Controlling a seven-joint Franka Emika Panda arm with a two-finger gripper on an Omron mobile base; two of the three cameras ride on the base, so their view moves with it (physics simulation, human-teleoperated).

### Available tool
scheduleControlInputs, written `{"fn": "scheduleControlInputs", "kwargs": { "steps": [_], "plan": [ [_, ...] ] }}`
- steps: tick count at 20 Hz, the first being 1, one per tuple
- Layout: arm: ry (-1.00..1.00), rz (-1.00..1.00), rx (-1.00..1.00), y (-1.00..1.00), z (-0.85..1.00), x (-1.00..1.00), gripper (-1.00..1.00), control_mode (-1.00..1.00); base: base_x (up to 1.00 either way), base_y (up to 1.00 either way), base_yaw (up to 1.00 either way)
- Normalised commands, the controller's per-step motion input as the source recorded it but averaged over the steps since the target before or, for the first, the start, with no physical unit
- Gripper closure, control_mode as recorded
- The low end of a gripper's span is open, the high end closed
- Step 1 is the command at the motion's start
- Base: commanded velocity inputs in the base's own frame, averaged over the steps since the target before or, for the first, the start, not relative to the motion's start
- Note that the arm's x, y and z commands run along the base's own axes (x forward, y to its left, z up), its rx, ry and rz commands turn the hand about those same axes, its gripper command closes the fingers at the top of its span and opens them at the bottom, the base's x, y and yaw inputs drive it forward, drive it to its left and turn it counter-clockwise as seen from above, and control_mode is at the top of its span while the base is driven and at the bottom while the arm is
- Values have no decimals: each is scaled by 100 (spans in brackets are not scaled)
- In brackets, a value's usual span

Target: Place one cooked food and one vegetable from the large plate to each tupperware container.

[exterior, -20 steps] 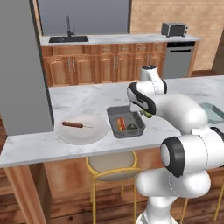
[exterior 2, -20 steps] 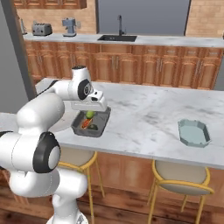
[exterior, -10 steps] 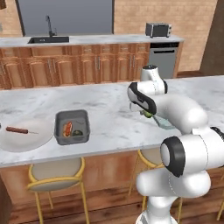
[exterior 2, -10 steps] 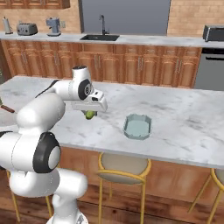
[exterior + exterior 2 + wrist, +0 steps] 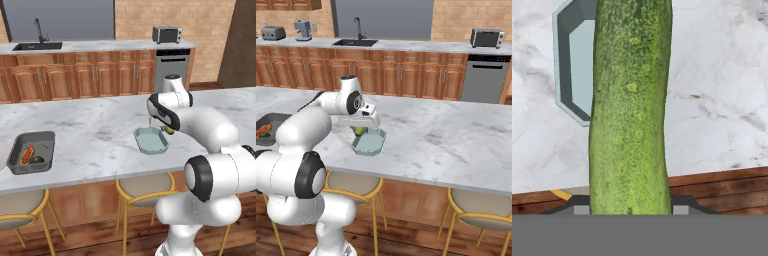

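Gripper: your gripper [image 5: 359, 131] is clamped on the cucumber [image 5: 631, 107], carried for delivery.
Pale container: mid-frame in the left base view [image 5: 151, 140], just under the cucumber, awaiting its vegetable.
Dark container: lower left [image 5: 31, 151], food inside.

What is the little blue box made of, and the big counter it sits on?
The blue box looks like see-through plastic: pale, thin-walled, slightly glossy. The counter looks like polished marble, white with grey veins, though it could be an imitation.
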Motion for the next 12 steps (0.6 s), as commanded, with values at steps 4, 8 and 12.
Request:
{"fn": "scheduleControlInputs", "kwargs": {
  "steps": [4,8,12],
  "plan": [
    [0,0,0,0,0,0,100,100,1,0,0],
    [0,0,0,0,0,0,100,100,31,11,-1],
    [0,0,0,0,0,0,100,100,43,42,-4]
  ]
}}
